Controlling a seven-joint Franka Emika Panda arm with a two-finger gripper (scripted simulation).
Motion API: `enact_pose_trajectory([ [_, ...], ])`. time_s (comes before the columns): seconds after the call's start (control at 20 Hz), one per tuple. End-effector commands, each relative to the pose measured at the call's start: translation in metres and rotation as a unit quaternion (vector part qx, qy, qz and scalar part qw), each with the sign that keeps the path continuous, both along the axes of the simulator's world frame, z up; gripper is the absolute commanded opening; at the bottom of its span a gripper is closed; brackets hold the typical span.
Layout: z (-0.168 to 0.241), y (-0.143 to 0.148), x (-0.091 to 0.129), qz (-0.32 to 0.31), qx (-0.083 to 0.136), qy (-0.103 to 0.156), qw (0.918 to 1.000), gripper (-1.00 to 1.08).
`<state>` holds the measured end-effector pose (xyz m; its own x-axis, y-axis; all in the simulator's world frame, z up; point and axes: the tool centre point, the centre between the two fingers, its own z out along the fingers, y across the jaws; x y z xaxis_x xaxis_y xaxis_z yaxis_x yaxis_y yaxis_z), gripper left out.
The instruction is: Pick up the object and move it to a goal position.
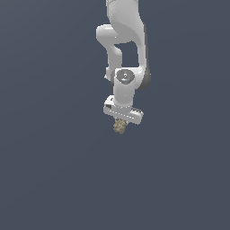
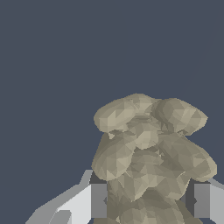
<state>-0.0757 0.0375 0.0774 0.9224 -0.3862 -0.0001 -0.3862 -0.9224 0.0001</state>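
The object (image 1: pixel 119 126) is a small tan, lumpy, knobbly piece that hangs just below my white gripper (image 1: pixel 120 124) in the middle of the exterior view. In the wrist view the object (image 2: pixel 148 153) fills the space between the two grey fingers (image 2: pixel 99 200), one on each side, both pressed against it. My gripper (image 2: pixel 150 201) is shut on the object and holds it clear of the surface. The upper part of the object is hidden between the fingers.
A plain dark grey-blue surface (image 1: pixel 54 170) lies all around. The white arm (image 1: pixel 123 40) comes down from the top of the exterior view.
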Motion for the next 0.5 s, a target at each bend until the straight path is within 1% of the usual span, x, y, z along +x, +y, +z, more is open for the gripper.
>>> enact_pose_trajectory([
  [0.0,0.011,0.002,0.001,0.0,0.0,-0.001,1.0,-1.0],
  [0.25,0.044,0.008,0.003,0.0,0.0,-0.001,1.0,-1.0],
  [0.45,0.079,0.014,0.006,0.0,0.0,0.0,1.0,-1.0],
])
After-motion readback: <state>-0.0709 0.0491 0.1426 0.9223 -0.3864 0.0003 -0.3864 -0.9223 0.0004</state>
